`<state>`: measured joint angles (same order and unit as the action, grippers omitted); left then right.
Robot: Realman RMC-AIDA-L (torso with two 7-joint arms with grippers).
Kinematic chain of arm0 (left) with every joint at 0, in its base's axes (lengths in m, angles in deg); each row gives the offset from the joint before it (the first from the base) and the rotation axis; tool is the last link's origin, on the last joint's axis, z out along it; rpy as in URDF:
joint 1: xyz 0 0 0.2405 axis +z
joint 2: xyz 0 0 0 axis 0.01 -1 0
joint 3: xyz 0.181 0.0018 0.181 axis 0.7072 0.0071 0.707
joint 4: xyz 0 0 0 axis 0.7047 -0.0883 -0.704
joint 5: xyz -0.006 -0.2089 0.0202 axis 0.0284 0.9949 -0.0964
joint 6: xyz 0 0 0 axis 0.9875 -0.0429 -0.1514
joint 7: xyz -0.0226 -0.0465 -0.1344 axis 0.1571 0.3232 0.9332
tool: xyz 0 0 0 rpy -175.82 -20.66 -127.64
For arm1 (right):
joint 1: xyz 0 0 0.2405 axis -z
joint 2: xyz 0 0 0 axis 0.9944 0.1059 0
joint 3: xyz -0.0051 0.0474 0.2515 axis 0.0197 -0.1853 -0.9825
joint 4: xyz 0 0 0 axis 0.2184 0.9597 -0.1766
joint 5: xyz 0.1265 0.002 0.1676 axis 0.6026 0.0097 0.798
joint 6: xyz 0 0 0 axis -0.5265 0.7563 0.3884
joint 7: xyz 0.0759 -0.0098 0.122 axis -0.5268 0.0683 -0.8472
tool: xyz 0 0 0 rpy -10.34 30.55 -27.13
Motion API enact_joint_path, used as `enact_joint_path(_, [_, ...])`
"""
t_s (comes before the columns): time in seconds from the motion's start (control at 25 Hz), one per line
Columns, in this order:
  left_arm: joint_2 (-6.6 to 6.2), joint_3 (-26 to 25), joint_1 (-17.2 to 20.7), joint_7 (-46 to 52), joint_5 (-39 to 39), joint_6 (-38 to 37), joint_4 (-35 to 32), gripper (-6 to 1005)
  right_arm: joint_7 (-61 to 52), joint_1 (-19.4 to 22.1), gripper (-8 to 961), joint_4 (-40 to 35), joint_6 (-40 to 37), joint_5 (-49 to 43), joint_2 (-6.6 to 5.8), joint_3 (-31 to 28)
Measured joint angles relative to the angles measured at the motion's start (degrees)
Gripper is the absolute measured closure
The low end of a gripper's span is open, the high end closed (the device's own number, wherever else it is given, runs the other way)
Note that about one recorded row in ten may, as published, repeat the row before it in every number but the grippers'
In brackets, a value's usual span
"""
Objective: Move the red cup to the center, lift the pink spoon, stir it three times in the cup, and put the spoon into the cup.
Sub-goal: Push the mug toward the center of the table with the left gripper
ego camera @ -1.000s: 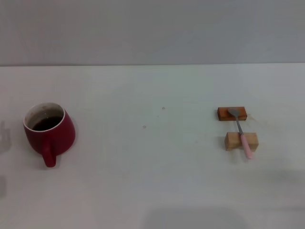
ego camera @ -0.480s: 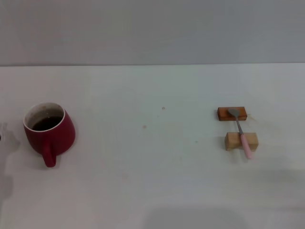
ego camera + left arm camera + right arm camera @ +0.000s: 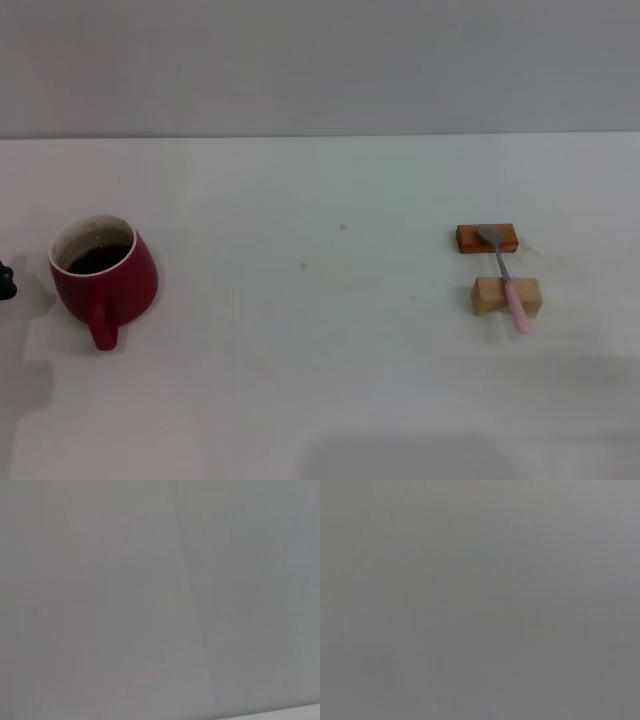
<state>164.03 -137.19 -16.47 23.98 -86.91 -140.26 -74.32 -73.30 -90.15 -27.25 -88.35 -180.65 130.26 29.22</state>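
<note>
Head camera overlooks the table (image 3: 320,400); wrist cameras face blank grey.

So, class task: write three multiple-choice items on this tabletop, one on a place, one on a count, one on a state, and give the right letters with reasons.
1. Where does the cup stand?
A. robot's left
B. centre
C. robot's right

2. How many blocks hold the spoon?
A. one
B. two
C. three

3. What is the cup's state?
A. tipped over
B. upright, empty
C. upright, dark liquid inside

Key: 1 A, it sits at the head view's left, handle toward the robot. 2 B, its bowl lies on the brown block, its handle on the tan block. 3 C, its rim faces up around dark liquid.
</note>
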Motion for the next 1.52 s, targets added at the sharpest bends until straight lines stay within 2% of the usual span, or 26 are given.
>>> enact_joint_path(0.56, [-0.13, 0.16, -0.1, 0.26, -0.24, 1.11, 0.03, 993, 0.0, 0.02, 120, 0.0, -0.03, 0.0, 0.0, 0.01])
enact_joint_path(0.96, [-0.34, 1.94, -2.37, 0.02, -0.4, 3.17, -0.57, 989, 0.0, -0.25, 120, -0.06, 0.59, 0.22, -0.02, 0.73])
enact_joint_path(1.52, [-0.37, 2.95, -3.26, -0.12, -0.4, 5.57, -0.83, 982, 0.0, -0.8, 120, -0.26, 0.71, 0.36, -0.08, 0.71])
